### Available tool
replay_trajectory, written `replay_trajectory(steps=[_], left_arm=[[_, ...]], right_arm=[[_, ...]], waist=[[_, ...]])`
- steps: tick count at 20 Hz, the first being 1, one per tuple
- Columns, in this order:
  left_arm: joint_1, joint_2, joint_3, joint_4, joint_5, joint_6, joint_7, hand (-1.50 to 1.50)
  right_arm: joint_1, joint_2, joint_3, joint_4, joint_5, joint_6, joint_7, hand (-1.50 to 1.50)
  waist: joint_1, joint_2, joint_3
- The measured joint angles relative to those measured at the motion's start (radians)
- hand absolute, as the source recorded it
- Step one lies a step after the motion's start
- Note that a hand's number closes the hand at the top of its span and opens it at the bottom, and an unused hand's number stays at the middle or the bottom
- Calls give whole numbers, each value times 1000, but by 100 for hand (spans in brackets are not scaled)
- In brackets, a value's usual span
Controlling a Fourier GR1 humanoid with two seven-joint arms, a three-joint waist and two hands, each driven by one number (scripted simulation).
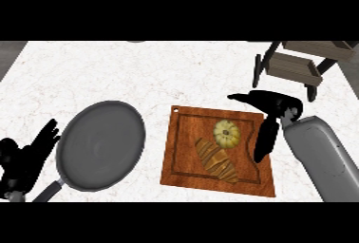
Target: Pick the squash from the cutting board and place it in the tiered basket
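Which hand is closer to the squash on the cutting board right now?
Right. The right hand hangs open just right of the squash, over the cutting board edge. The left hand rests open far left, beyond the pan.

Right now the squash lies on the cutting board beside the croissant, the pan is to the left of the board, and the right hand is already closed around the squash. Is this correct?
Not fully. In the head view the right hand is open, at the cutting board's right edge, not holding the squash. The squash does lie on the board beside the croissant, with the pan to the left.
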State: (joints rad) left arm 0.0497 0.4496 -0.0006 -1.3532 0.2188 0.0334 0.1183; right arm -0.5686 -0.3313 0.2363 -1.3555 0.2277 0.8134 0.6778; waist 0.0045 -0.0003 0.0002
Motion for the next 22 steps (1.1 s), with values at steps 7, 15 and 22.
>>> replay_trajectory(steps=[7,15,22], left_arm=[[-3,-38,27,-14,-46,-8,16,0],[8,-56,71,-31,-68,-46,29,0],[5,-83,97,-15,-105,-71,5,0]], right_arm=[[12,48,-15,31,79,-4,-64,-150],[-1,105,-17,130,194,-50,-163,-150],[11,152,-22,196,268,-78,-207,-150]], waist=[[1,1,0],[2,1,0],[2,0,1]])
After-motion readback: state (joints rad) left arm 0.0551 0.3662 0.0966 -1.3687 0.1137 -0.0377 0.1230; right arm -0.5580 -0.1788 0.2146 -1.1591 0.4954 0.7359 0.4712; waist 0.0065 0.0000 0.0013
